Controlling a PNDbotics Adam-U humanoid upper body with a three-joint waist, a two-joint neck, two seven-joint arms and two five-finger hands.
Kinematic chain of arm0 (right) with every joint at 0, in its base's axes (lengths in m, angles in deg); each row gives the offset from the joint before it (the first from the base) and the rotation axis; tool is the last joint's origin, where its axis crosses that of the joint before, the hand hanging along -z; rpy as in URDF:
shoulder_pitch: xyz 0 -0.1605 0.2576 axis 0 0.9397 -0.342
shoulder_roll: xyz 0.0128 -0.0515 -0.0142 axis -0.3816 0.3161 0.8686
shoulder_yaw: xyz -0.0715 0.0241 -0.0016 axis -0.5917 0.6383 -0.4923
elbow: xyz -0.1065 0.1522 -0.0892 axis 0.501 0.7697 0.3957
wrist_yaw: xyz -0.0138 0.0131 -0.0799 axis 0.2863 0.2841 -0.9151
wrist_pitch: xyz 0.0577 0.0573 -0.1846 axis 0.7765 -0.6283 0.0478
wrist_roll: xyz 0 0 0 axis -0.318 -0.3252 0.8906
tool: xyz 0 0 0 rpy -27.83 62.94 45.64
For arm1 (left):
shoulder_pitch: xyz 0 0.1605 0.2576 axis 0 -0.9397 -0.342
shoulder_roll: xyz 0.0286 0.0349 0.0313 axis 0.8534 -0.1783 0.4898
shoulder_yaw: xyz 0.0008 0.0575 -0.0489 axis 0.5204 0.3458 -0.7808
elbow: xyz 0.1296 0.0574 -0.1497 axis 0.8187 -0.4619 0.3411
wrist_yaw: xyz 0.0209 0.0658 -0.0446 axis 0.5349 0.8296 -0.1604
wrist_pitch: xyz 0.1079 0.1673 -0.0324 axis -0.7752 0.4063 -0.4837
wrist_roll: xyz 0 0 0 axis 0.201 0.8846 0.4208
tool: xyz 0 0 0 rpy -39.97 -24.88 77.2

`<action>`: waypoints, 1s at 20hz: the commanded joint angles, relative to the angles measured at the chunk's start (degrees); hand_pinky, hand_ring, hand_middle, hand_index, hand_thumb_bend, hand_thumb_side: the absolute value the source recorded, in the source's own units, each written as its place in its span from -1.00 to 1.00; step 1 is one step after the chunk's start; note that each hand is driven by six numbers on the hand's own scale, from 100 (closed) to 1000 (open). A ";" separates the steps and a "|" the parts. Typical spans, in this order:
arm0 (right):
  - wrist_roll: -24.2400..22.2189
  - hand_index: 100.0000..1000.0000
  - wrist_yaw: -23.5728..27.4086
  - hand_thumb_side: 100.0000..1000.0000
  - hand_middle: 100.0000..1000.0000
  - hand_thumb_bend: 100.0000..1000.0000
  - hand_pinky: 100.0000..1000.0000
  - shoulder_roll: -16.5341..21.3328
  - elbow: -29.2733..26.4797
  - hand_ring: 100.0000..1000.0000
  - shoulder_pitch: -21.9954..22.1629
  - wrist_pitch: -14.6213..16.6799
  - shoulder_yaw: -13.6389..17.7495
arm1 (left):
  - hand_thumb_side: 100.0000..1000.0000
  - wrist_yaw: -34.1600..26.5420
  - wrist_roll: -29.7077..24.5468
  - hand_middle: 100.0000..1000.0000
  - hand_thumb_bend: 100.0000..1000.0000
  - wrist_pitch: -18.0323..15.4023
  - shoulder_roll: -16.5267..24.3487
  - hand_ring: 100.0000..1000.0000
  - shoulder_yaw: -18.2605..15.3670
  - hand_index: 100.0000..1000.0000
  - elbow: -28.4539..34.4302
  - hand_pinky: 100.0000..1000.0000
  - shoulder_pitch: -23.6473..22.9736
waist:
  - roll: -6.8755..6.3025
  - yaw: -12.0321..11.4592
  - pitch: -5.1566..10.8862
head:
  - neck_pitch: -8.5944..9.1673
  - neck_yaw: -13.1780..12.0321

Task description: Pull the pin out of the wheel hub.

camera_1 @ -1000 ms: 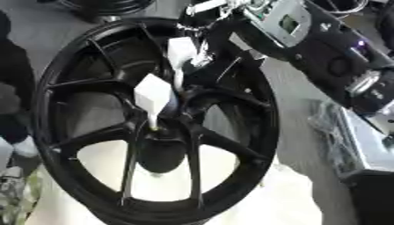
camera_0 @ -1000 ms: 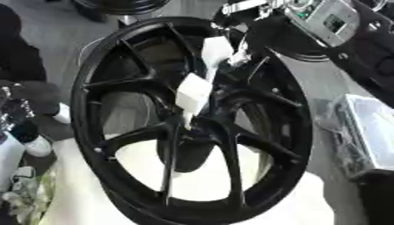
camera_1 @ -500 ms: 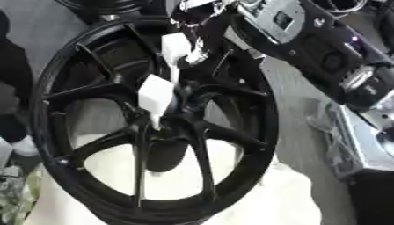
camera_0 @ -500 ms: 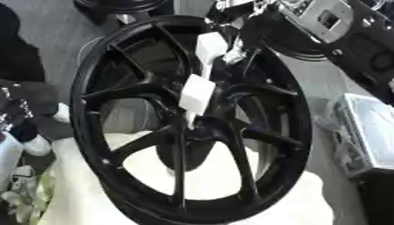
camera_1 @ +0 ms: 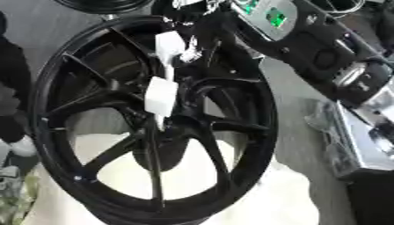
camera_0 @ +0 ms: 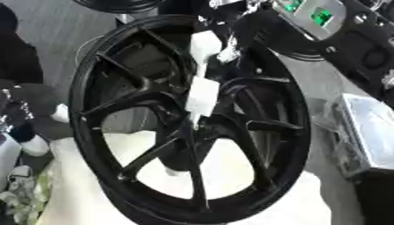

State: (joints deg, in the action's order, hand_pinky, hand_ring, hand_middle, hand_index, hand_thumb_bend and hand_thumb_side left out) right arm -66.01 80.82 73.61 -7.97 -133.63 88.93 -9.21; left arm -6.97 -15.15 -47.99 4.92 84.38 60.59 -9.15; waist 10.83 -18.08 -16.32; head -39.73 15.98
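black wheel hub (camera_0: 192,132) stands tilted, filling most of the view, lower rim on a pale cream surface (camera_0: 300,206). spokes run from the centre out to the rim.

two white pins stand around the hub's centre, each a white block on top of a thin stem. lower ends are around the centre bore; cannot tell how deep they sit.

right robot hand (camera_1: 202,41) comes in from the upper right on a black arm with a silver panel and green lights (camera_1: 265,17). its fingers are just beside the upper pin's white block; too blurred to tell whether they pinch it or are spread.

left robot hand at the left edge of the left eye view, low beside the rim.

clear plastic box (camera_0: 369,132) at right edge, beside the rim.
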 commanded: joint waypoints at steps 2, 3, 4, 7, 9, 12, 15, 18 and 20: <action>0.07 -0.52 0.25 -0.60 -0.86 -0.73 0.11 1.20 -0.43 -0.43 -2.01 -0.02 1.24 | 0.81 0.26 -0.33 0.54 -0.90 -0.16 1.34 0.62 -0.13 0.48 0.54 0.71 0.31 | -0.49 0.13 1.86 | -0.35 -0.31; 0.03 -0.52 0.32 -0.59 -0.87 -0.74 0.11 1.30 -0.59 -0.43 -2.01 -0.10 1.30 | 0.81 0.26 -0.32 0.54 -0.90 -0.18 1.39 0.62 -0.16 0.48 0.55 0.71 0.30 | -0.49 0.17 1.91 | -0.38 -0.37; -0.02 -0.53 0.39 -0.59 -0.88 -0.75 0.10 1.39 -0.77 -0.44 -2.04 -0.16 1.34 | 0.81 0.24 -0.31 0.54 -0.90 -0.20 1.43 0.62 -0.18 0.48 0.57 0.71 0.31 | -0.49 0.23 1.96 | -0.40 -0.39; -0.01 -0.55 0.46 -0.58 -0.90 -0.75 0.09 1.58 -1.34 -0.44 -2.24 -0.15 1.48 | 0.81 0.13 -0.34 0.54 -0.90 -0.21 1.47 0.62 -0.16 0.48 0.59 0.71 0.35 | -0.49 0.41 2.11 | -0.51 -0.44; 0.09 -0.55 0.41 -0.57 -0.90 -0.74 0.08 1.64 -1.62 -0.45 -2.39 -0.20 1.48 | 0.81 0.11 -0.42 0.54 -0.90 -0.18 1.49 0.62 -0.13 0.48 0.59 0.71 0.34 | -0.49 0.48 2.22 | -0.56 -0.46; 0.11 -0.56 0.34 -0.56 -0.90 -0.73 0.07 1.69 -1.97 -0.45 -2.51 -0.28 1.41 | 0.81 0.12 -0.50 0.54 -0.90 -0.17 1.54 0.62 -0.14 0.48 0.59 0.71 0.32 | -0.50 0.53 2.32 | -0.65 -0.50; -0.09 -0.57 0.14 -0.55 -0.92 -0.72 0.06 1.74 -2.09 -0.46 -2.53 -0.29 1.26 | 0.81 0.08 -0.63 0.54 -0.90 -0.19 1.61 0.62 -0.12 0.48 0.61 0.71 0.28 | -0.52 0.57 2.44 | -0.68 -0.53; 0.47 -0.58 -0.12 -0.54 -0.92 -0.72 0.05 2.04 -2.27 -0.46 -2.47 -0.24 1.76 | 0.81 0.06 -0.77 0.55 -0.90 -0.16 1.65 0.62 -0.09 0.48 0.60 0.71 0.23 | -0.54 0.76 2.58 | -0.71 -0.61; 1.01 -0.58 -0.32 -0.54 -0.92 -0.72 0.05 2.31 -2.61 -0.46 -2.44 -0.10 2.19 | 0.81 0.04 -0.85 0.55 -0.90 -0.13 1.64 0.62 -0.06 0.48 0.59 0.71 0.22 | -0.55 0.87 2.69 | -0.71 -0.66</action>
State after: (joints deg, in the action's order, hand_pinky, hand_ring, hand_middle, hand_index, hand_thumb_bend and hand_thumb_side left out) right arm -65.42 80.76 73.79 -9.56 -134.87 88.76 -8.26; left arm -6.93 -15.80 -48.07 5.39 84.38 60.31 -9.28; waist 10.88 -17.33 -15.30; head -40.22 15.41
